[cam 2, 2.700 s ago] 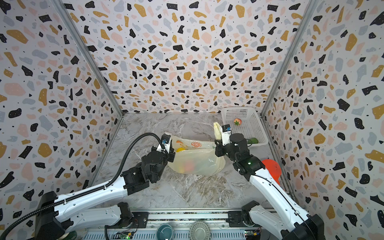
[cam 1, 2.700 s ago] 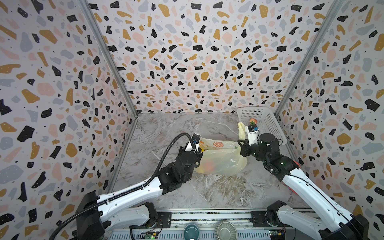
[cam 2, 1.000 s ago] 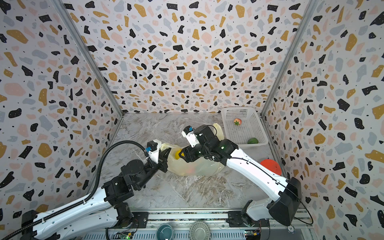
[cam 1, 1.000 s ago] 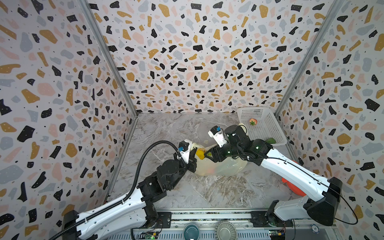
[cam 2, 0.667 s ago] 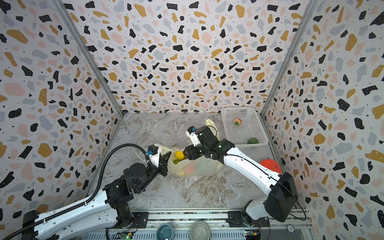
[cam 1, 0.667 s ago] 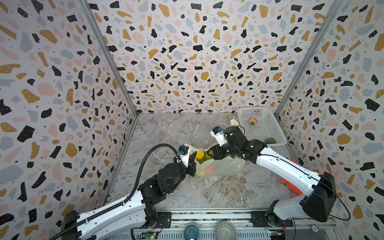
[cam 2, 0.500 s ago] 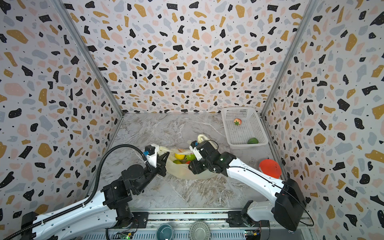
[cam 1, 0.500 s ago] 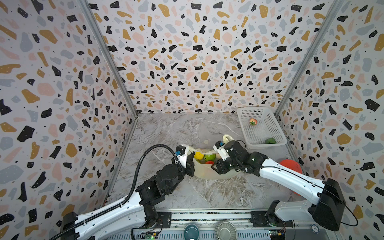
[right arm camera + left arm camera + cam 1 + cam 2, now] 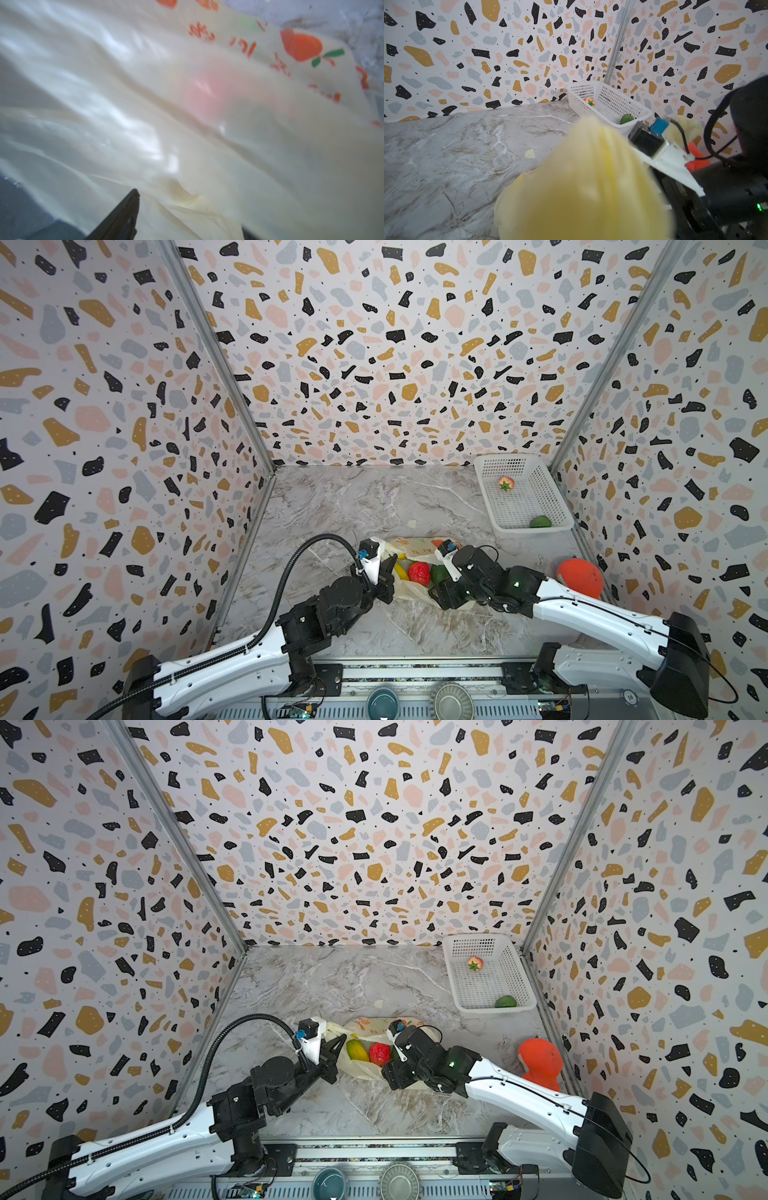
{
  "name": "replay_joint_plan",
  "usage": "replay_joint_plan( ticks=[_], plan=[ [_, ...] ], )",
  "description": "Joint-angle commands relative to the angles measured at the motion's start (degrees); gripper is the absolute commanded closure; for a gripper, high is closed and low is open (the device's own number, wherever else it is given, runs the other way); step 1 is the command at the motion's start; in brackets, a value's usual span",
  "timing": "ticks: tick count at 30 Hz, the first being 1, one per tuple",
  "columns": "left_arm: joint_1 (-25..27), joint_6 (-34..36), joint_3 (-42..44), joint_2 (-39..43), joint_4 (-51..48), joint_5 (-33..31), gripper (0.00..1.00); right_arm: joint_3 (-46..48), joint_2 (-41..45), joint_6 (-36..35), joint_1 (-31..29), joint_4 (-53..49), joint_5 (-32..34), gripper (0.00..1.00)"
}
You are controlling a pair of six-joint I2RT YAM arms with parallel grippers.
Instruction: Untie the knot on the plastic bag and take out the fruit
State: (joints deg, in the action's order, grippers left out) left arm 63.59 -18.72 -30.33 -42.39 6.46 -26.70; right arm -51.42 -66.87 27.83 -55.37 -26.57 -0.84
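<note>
1. edges and room: the marble table is walled on the left, far and right sides. open marble runs from the left wall across the far half to a white basket in the far right corner. the basket holds 1 pink-red fruit and 1 green fruit. an orange-red object stands just beside the right wall. a pale scrap lies far of the bag.

2. the plastic bag lies near the middle between both grippers, its mouth open. inside show 1 yellow fruit, 1 red fruit and 1 dark green fruit.

3. left gripper: jaws closed on the bag's left edge. bunched yellow film fills the left wrist view.

4. right gripper: jaws wide apart at the bag's near right edge, with bag film lying between the fingers.

5. pose: the left arm reaches diagonally from the near left rail, low, with a cable arching over it. the right arm runs leftward from the near right, low over the table, wrist bent down.
</note>
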Motion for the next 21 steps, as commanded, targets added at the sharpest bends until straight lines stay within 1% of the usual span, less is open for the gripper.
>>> replay_joint_plan(
  ticks=[1,6,10,14,16,19,21],
  plan=[
    [1.22,-1.06,1.01,1.68,0.12,-2.42,1.00,-5.52,-0.96,-0.26,-0.30,-0.32,-1.09,0.24],
    [2.65,-0.90,1.54,2.20,0.48,-2.35,1.00,-6.72,-5.90,0.04,0.09,4.97,0.16,0.23],
    [3.72,-0.79,2.29,2.84,0.45,-3.23,1.00,-8.93,-12.21,0.88,2.29,9.19,-1.62,0.20],
    [4.15,-2.10,2.46,2.44,-2.08,-5.47,1.00,-8.62,-14.82,1.37,4.80,16.28,3.46,0.17],
    [4.24,-3.46,2.20,1.75,-4.77,-7.71,1.00,-8.76,-15.53,1.12,6.83,19.30,6.05,0.15],
    [4.22,-5.53,1.38,0.37,-8.48,-11.25,1.00,-10.24,-17.26,-0.88,9.14,20.32,10.81,0.12],
    [4.22,-6.70,0.82,-0.90,-10.65,-14.00,1.00,-10.71,-18.39,-2.19,10.54,20.58,12.66,0.09]
  ],
)
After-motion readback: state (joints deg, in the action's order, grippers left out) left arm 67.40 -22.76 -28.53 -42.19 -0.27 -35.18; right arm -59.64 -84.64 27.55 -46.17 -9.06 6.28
